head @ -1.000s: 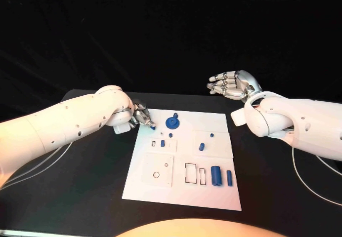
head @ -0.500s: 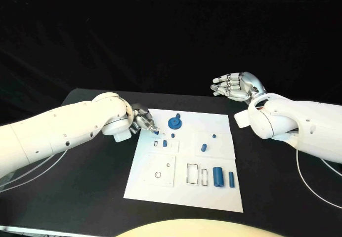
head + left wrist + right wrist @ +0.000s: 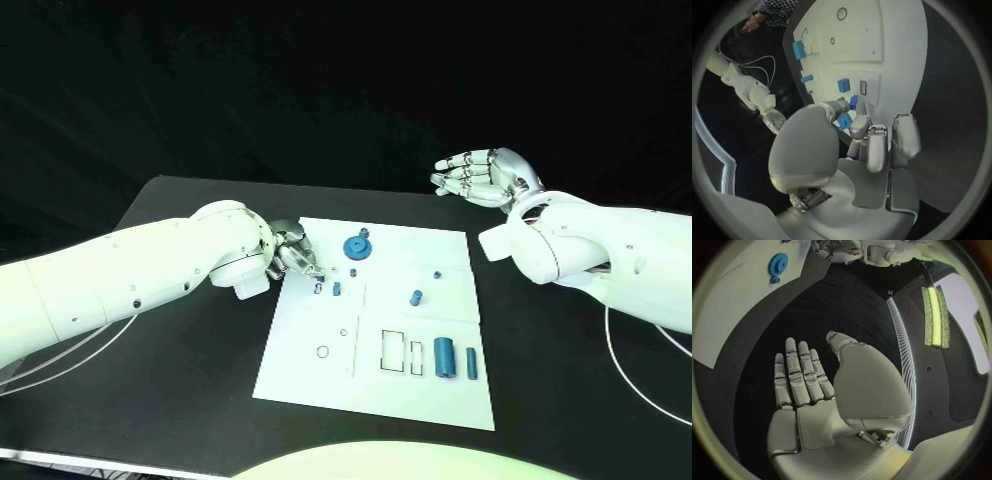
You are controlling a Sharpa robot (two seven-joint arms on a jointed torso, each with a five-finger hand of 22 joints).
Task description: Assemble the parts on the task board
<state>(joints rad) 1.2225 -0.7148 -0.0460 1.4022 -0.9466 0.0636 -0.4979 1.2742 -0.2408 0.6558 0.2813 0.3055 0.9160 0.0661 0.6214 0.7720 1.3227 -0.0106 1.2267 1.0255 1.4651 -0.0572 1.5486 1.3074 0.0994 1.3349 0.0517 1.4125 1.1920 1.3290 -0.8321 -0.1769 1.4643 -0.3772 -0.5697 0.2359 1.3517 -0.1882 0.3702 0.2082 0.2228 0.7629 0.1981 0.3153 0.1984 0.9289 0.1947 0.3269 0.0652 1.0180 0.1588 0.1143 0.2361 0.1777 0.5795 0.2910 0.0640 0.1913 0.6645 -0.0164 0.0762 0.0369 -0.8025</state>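
Your left hand (image 3: 289, 250) has crept nearer to you over the last second and now sits over the far-left corner of the white board (image 3: 433, 385), fingertips down beside the small blue peg (image 3: 336, 289) by the little slots. In the left wrist view those fingers (image 3: 879, 145) are curled together, and a small blue piece (image 3: 844, 121) shows just past the thumb tip, close against it; you seem to be pinching it, but I cannot tell for certain that it is off the board. That low, bunched pose suits a tiny part: short reach, tips doing the work. Your right hand (image 3: 488, 177) hangs in the air beyond the board's far-right corner, well apart from it, fingers loosely apart and holding nothing; the right wrist view shows the palm (image 3: 807, 385) flat and bare, parked out of the way so the left has room. The blue gear (image 3: 355, 246) stands near the far edge, just right of your left hand. Another blue peg (image 3: 415, 297) sits mid-board, and two blue cylinders (image 3: 453, 357) lie near the right edge by the rectangular outlines. Most pieces look unseated, so you're early in the job.
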